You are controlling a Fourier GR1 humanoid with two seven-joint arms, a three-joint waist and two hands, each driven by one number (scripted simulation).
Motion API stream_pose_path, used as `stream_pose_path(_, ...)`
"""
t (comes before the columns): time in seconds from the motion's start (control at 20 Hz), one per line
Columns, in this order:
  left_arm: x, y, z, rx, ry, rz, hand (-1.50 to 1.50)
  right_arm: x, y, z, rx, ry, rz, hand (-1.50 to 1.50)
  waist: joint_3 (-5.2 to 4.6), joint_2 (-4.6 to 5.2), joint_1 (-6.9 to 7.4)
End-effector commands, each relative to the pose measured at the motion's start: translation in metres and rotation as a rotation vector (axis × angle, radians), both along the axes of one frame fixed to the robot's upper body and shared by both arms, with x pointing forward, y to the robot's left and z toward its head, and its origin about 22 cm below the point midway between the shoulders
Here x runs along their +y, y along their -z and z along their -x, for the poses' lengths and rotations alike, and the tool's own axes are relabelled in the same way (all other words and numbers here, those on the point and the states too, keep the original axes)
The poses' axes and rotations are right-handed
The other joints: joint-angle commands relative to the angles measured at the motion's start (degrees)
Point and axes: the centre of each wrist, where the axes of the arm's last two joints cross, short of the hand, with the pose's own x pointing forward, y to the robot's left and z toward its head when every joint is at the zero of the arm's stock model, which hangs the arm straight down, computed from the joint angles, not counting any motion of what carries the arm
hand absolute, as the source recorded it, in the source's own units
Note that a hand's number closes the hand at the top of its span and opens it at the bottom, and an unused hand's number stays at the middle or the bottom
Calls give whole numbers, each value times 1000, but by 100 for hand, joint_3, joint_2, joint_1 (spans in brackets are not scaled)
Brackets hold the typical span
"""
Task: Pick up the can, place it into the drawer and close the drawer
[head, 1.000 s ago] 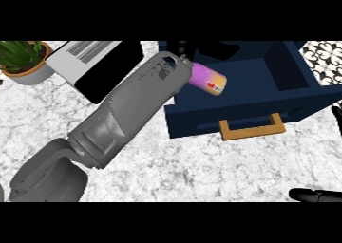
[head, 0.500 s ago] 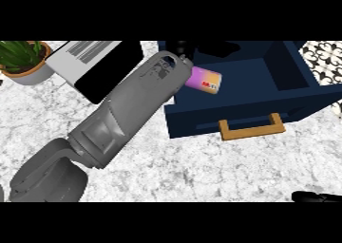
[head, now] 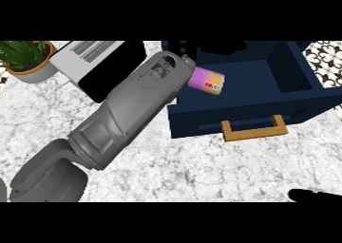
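Head view, the only one.

Around the work: one potted plant (head: 23, 57) at the far left corner. Next to it is one white box with slats (head: 90, 51), with one flat black slab (head: 107, 83) touching its near side. One dark blue drawer (head: 272, 90) stands pulled out at upper right, its single tan handle (head: 253, 129) facing the near edge. Patterned tiles (head: 329, 52) show past the drawer's right wall.

In the way: one grey left forearm (head: 132, 111) runs on a slant from the lower left corner up to the drawer. It covers part of the black slab and crosses the drawer's left wall.

Task thing: one can (head: 207, 80), pink and orange, tilted. It is inside the drawer at its left side, just beside the wrist.

Left robot hand (head: 184, 48): black against the drawer's dark far wall, above the can. Cannot tell how far open it is, nor whether it has hold of the can.

Right robot hand (head: 318, 195): only a black bit shows at the lower right edge, well apart from the drawer. Cannot tell its state.

Room: the marble tabletop (head: 202, 166) lies open from the drawer front down to the near edge. The right half of the drawer's floor is bare.
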Motion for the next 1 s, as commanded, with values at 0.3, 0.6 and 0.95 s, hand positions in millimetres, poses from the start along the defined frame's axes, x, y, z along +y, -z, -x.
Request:
stream_pose_path(0.3, -8, -14, 3, -40, -14, 56, -150, 19, -2, -14, -42, 56, 353, -150, -2, -48, 273)
stream_pose_path(0.6, -9, -11, 5, -37, -14, 44, -150, 35, 12, -46, -14, 99, 566, -150, -2, -67, 426)
stream_pose_path(0.95, -5, -32, 2, -38, -11, 57, -150, 64, 60, -65, 56, 169, 751, -150, -9, -152, 686)
